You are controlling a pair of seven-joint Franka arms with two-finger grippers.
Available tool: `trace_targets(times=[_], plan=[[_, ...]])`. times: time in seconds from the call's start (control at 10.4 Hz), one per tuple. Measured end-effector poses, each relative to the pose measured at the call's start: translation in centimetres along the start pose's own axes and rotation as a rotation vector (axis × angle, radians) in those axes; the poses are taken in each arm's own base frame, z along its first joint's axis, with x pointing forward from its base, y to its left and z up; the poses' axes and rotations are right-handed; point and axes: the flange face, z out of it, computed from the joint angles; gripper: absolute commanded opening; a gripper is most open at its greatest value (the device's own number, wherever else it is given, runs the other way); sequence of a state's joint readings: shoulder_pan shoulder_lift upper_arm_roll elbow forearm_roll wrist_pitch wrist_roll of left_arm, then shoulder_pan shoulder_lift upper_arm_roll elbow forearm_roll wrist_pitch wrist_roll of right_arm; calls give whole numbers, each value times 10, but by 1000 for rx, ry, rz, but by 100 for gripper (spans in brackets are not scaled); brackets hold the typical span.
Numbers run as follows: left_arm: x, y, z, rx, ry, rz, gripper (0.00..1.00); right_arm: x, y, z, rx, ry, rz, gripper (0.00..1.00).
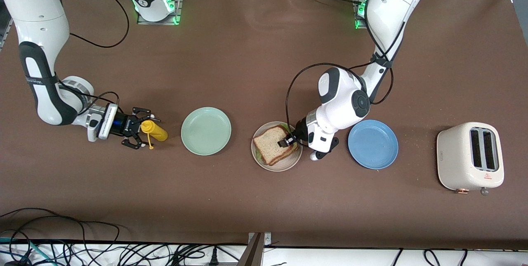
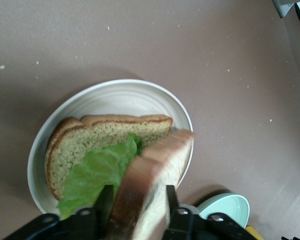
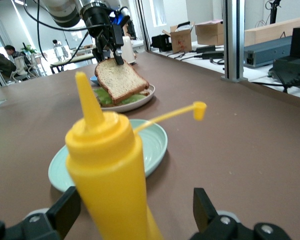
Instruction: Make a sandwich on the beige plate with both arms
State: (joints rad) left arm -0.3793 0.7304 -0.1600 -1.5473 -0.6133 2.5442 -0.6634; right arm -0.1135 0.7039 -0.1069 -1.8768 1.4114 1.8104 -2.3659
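The beige plate (image 1: 281,167) (image 2: 115,97) bears a brown bread slice (image 2: 90,140) with a green lettuce leaf (image 2: 97,172) on it. A second slice (image 1: 270,144) (image 2: 160,155) (image 3: 120,77) leans over them, one edge raised. My left gripper (image 1: 287,141) (image 2: 137,192) is over the plate's edge, its fingers open a little wider than that raised crust, which stands between them. My right gripper (image 1: 147,130) (image 3: 132,205) is low at the right arm's end of the table. It is open around a yellow squeeze bottle (image 1: 156,131) (image 3: 105,165), with a wide gap on one side.
A mint green plate (image 1: 206,130) (image 3: 157,145) lies between the bottle and the beige plate. A blue plate (image 1: 373,144) lies beside the beige one toward the left arm's end, and a cream toaster (image 1: 470,154) stands past it. The bottle's cap (image 3: 199,110) hangs off on its strap.
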Motion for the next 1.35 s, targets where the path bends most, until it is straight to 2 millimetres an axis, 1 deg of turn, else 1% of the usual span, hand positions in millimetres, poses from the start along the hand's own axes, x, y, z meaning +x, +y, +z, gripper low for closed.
trace_targets(times=[0.1, 0.19, 0.29, 0.39, 0.48, 0.58, 0.77, 1.06, 1.25, 1.35], plan=[[1, 0, -1, 0, 2, 8, 83, -3, 1, -17, 0, -31, -9, 100], [2, -1, -1, 0, 3, 12, 83, -3, 2, -36, 6, -68, -23, 100], [2, 0, -1, -1, 3, 15, 85, 2, 1, -54, 16, -104, -39, 100], [3, -1, -2, 0, 5, 14, 86, 11, -1, -72, 26, -142, -23, 100], [8, -3, -3, 1, 13, 11, 87, 25, -5, -87, 34, -180, 42, 100], [13, -5, -5, 4, 21, 7, 91, 43, -11, -95, 40, -214, 131, 100], [25, -12, -7, 11, 37, -5, 93, 76, -22, -98, 30, -258, 284, 100], [43, -21, -13, 16, 61, -24, 93, 123, -33, -104, -46, -400, 538, 100], [61, -25, -28, 22, 82, -15, 93, 162, -41, -102, -118, -528, 628, 100], [72, -25, -45, 51, 85, 13, 93, 184, -48, -99, -161, -606, 669, 100]])
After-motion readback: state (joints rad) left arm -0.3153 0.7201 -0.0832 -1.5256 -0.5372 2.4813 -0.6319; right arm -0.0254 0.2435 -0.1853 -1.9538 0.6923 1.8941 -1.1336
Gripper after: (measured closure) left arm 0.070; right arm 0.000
